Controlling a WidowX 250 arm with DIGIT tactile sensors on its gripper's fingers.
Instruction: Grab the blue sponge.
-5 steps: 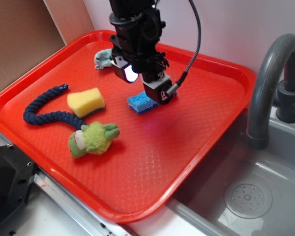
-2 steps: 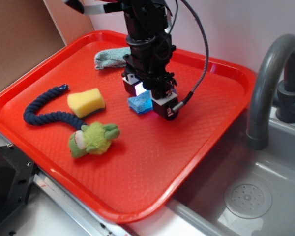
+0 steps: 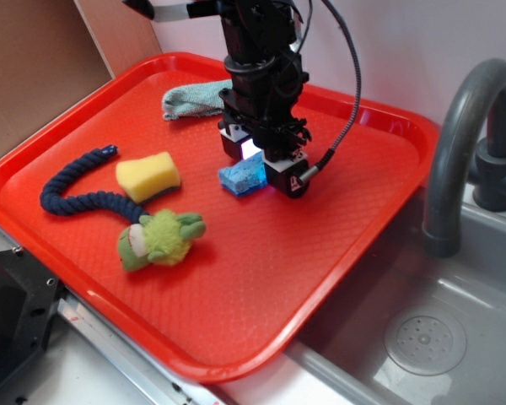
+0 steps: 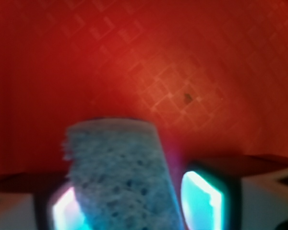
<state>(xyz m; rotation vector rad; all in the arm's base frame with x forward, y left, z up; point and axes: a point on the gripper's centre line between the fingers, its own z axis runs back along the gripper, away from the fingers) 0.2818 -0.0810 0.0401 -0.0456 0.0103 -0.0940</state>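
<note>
The blue sponge (image 3: pixel 239 178) lies flat near the middle of the red tray (image 3: pixel 261 278). My gripper (image 3: pixel 260 165) points straight down over it, one finger on each side of the sponge's right end. In the wrist view the porous sponge (image 4: pixel 120 172) fills the space between the two glowing pads (image 4: pixel 201 199). It sits against the left pad, and a strip of red tray shows between it and the right pad. The gripper (image 4: pixel 134 206) is open around the sponge and low over the tray.
A yellow sponge (image 3: pixel 148 174), a dark blue rope (image 3: pixel 74 187) and a green plush toy (image 3: pixel 158 236) lie on the tray's left half. A teal-grey cloth (image 3: pixel 192 99) lies at the back. A grey faucet (image 3: pixel 460 143) and sink (image 3: pixel 422 337) stand to the right.
The gripper has shifted a little to the right and come down, from hovering over the sponge to straddling it. The sponge has stayed in place.
</note>
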